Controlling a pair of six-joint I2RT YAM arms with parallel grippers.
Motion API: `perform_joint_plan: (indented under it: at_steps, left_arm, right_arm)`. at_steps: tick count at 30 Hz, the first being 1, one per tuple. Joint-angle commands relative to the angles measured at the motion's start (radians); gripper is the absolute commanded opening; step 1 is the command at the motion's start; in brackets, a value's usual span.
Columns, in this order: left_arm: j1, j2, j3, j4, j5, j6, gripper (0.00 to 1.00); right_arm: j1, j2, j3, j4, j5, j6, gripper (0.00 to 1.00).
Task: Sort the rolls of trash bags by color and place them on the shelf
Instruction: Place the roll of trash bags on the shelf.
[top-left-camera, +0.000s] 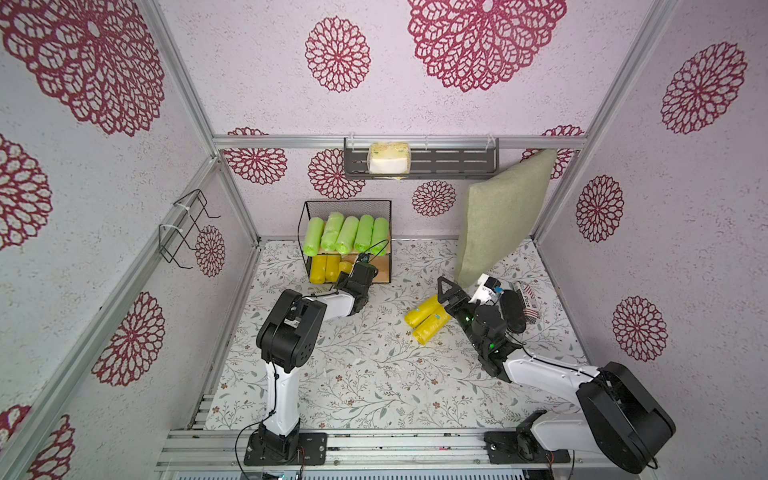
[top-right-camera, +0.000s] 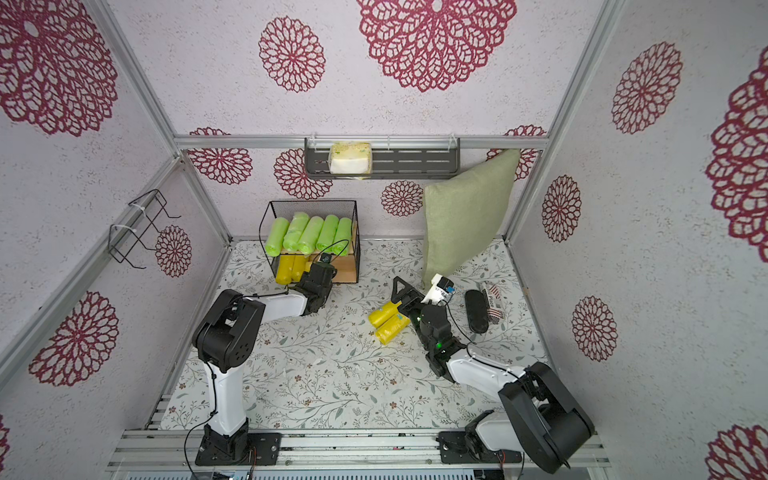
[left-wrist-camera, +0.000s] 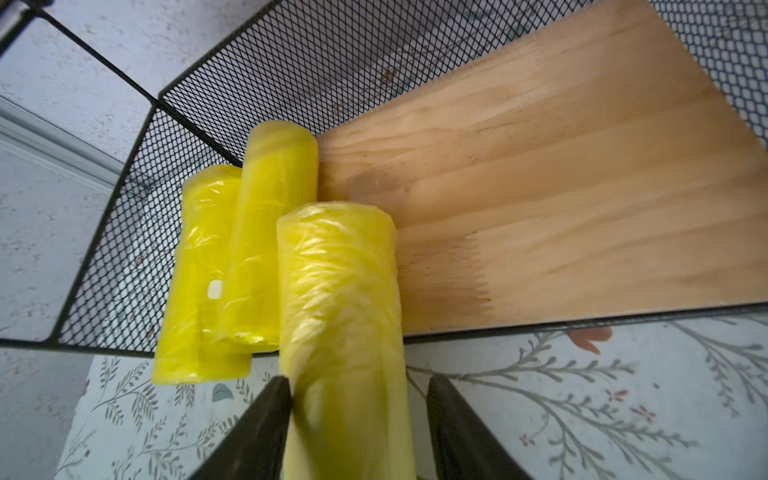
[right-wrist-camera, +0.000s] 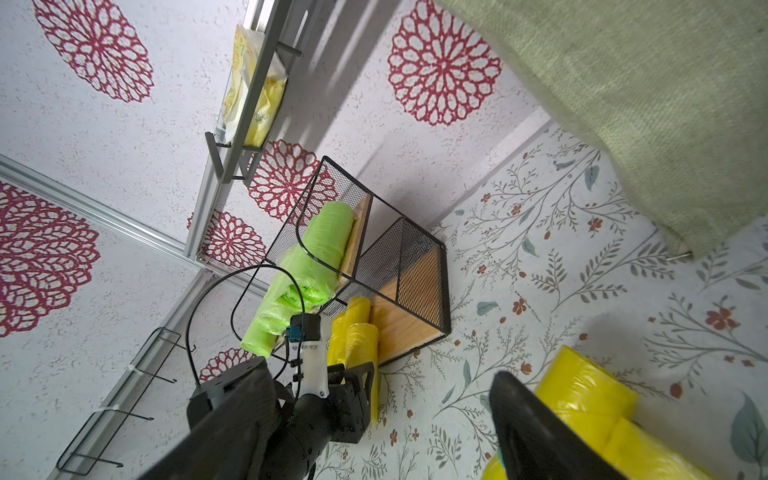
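Lying between left gripper (left-wrist-camera: 359, 380) (parted), yellow roll (left-wrist-camera: 336, 291)

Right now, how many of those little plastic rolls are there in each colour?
Green rolls: 5
Yellow rolls: 5
Total: 10

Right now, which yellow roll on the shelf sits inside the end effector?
The yellow roll sticking farthest out of the shelf, between the left end effector's jaws; the other two lie nearer the mesh side.
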Motion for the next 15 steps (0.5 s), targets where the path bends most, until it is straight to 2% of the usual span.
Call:
perform_joint_plan:
  at_steps: [1, 8, 12, 15]
  left_arm:
    - [-0.002, 0.006, 0.005, -0.014, -0.015, -0.014, 0.59]
    - [-0.007, -0.087, -0.042, -0.027, -0.004, -0.071, 0.67]
    - [-0.009, -0.178, -0.084, -0.042, 0.04, -0.13, 0.73]
    - [-0.009, -0.229, -0.109, -0.075, 0.073, -0.179, 0.74]
  right_arm:
    - [-0.005, -0.012, 0.029, 0.017, -0.003, 0.0, 0.86]
    - [-0.004, 0.003, 0.028, 0.018, -0.018, 0.025, 0.85]
    - [-0.003, -0.002, 0.019, 0.014, -0.017, 0.03, 0.85]
    - [-0.002, -0.011, 0.017, 0.011, -0.012, 0.025, 0.85]
